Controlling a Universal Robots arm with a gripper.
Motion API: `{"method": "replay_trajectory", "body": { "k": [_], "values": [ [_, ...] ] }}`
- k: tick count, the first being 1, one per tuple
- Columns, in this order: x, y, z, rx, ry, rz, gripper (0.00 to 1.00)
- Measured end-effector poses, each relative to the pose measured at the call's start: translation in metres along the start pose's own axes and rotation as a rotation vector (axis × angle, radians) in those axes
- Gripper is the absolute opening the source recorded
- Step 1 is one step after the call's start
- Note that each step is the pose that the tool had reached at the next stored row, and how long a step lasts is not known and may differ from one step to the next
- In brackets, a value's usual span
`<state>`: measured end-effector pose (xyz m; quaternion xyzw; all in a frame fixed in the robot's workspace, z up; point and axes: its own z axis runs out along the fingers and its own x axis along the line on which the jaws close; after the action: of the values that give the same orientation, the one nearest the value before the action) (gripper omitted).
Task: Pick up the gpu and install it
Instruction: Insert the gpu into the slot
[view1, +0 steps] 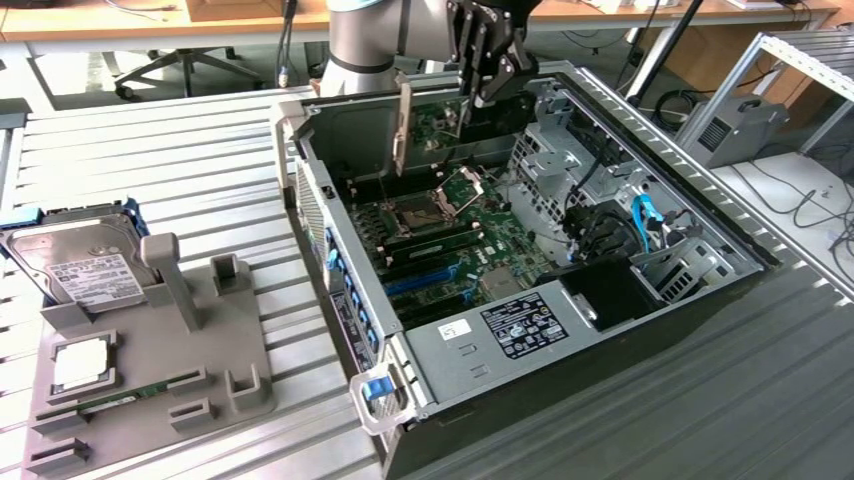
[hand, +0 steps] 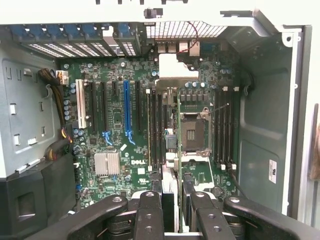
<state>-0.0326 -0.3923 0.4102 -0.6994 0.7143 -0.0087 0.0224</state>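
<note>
A grey holder (view1: 147, 385) with a hard drive (view1: 83, 265) sits at the exterior view's left. Right of it, above the open computer case (view1: 534, 330), the gripper (view1: 470, 85) holds the gpu (view1: 406, 125) upright, jaws partly closed on its edge.

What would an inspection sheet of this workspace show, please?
Surface: slatted metal table, holding an open computer case.
Job's things: card hangs upright over the case's motherboard.
Clutter: hard drive, processor and memory stick on a grey holder.
Grippers: gripper fingers closed on the card.
Cables: blue cable inside the case; black cables on the floor.
Surroundings: wooden desk, office chair.
</note>
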Motion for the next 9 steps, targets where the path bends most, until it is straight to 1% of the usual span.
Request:
{"method": "replay_trajectory", "body": {
  "k": [9],
  "values": [
    [-0.0001, -0.0001, -0.0037, 0.0020, -0.0001, 0.000, 0.27]
  ]
}}
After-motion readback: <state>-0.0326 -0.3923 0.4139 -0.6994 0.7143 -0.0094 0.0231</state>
